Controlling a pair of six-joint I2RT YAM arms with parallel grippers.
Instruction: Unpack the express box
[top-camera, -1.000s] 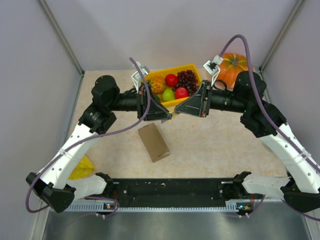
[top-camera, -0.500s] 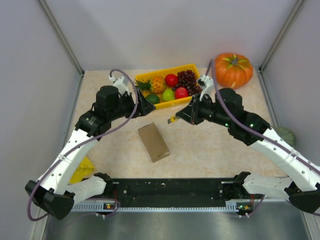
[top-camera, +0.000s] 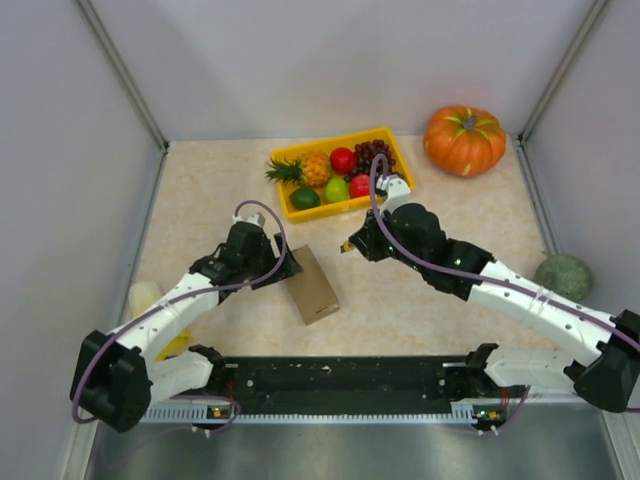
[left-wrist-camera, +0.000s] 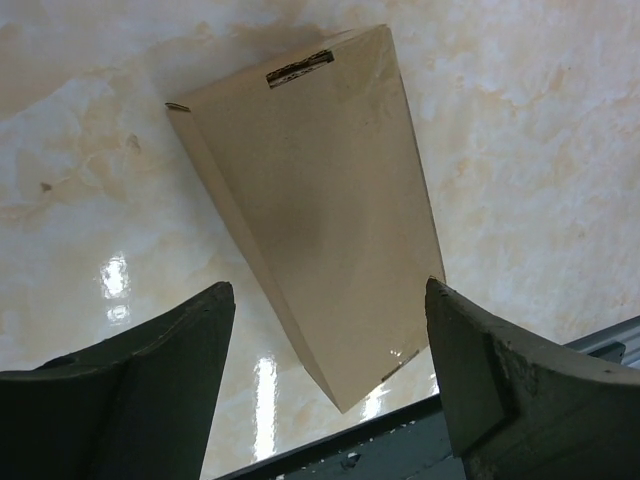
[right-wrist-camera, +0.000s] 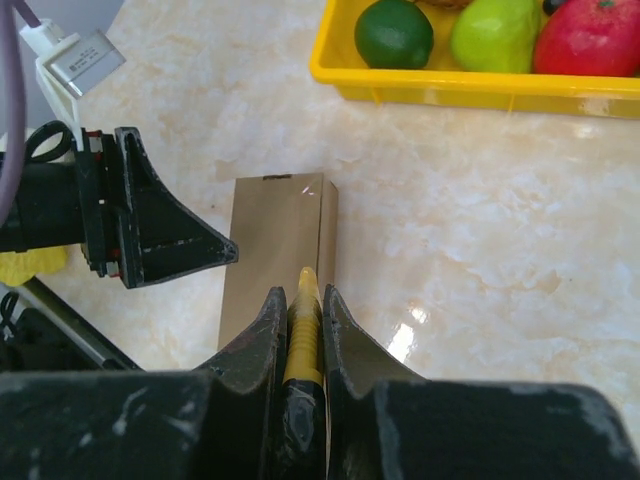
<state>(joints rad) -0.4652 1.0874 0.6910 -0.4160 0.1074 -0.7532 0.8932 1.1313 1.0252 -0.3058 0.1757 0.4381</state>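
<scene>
The express box (top-camera: 310, 285) is a flat brown cardboard box lying closed on the table. It fills the left wrist view (left-wrist-camera: 320, 200) and shows in the right wrist view (right-wrist-camera: 275, 260). My left gripper (top-camera: 287, 267) is open just above the box's far-left end, with the box between its fingers (left-wrist-camera: 328, 290) and not touching them. My right gripper (top-camera: 350, 245) is shut on a thin yellow tool (right-wrist-camera: 302, 310) whose tip points at the box's right edge, a little above it. The left gripper's fingers (right-wrist-camera: 160, 240) also show in the right wrist view.
A yellow tray (top-camera: 330, 208) of fruit stands behind the box, with an orange pumpkin (top-camera: 464, 140) at the back right. A green melon (top-camera: 563, 275) is at the right wall. A yellow object (top-camera: 165, 345) and a pale one (top-camera: 145, 295) lie at the left. The black base rail (top-camera: 340, 380) runs along the front.
My left arm has swung down and forward from beside the fruit tray to the box. The left gripper now straddles the box's end, and the right gripper still holds the yellow tool to the right of it.
</scene>
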